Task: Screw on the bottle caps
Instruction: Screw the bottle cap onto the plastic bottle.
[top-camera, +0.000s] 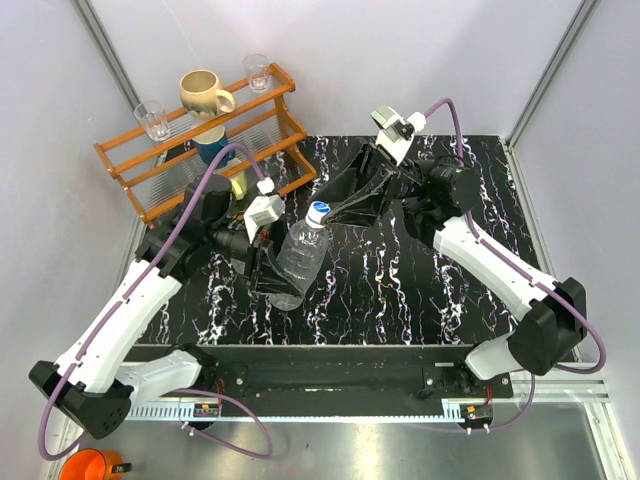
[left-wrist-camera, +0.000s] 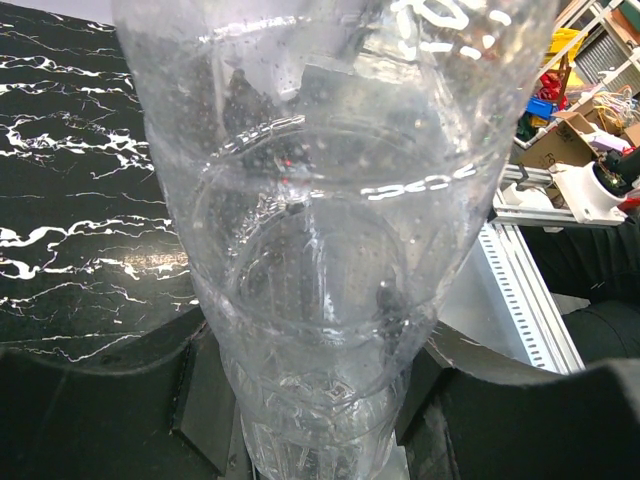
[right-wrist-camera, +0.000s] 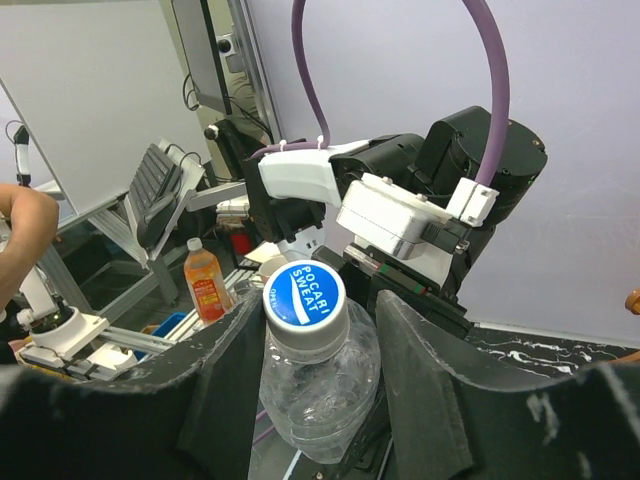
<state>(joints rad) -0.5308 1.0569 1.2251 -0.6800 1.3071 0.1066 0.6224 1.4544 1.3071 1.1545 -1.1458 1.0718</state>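
My left gripper (top-camera: 270, 272) is shut on the lower body of a clear ribbed bottle (top-camera: 298, 255) and holds it tilted above the black table, neck toward the right arm. In the left wrist view the bottle (left-wrist-camera: 320, 200) fills the frame, with the left gripper (left-wrist-camera: 315, 410) pressed on both its sides. A white cap with a blue top (right-wrist-camera: 304, 295) sits on the neck. My right gripper (right-wrist-camera: 318, 305) straddles this cap: the left finger (right-wrist-camera: 215, 370) lies against it, and a gap remains at the right finger (right-wrist-camera: 430, 370). In the top view the right gripper (top-camera: 338, 212) sits at the cap (top-camera: 317, 211).
An orange wooden rack (top-camera: 270, 125) stands at the back left with a cream mug (top-camera: 204, 94) and two drinking glasses (top-camera: 153, 119) on it, and a blue cup (top-camera: 212, 150) under it. The black marble table (top-camera: 400, 290) ends at grey walls.
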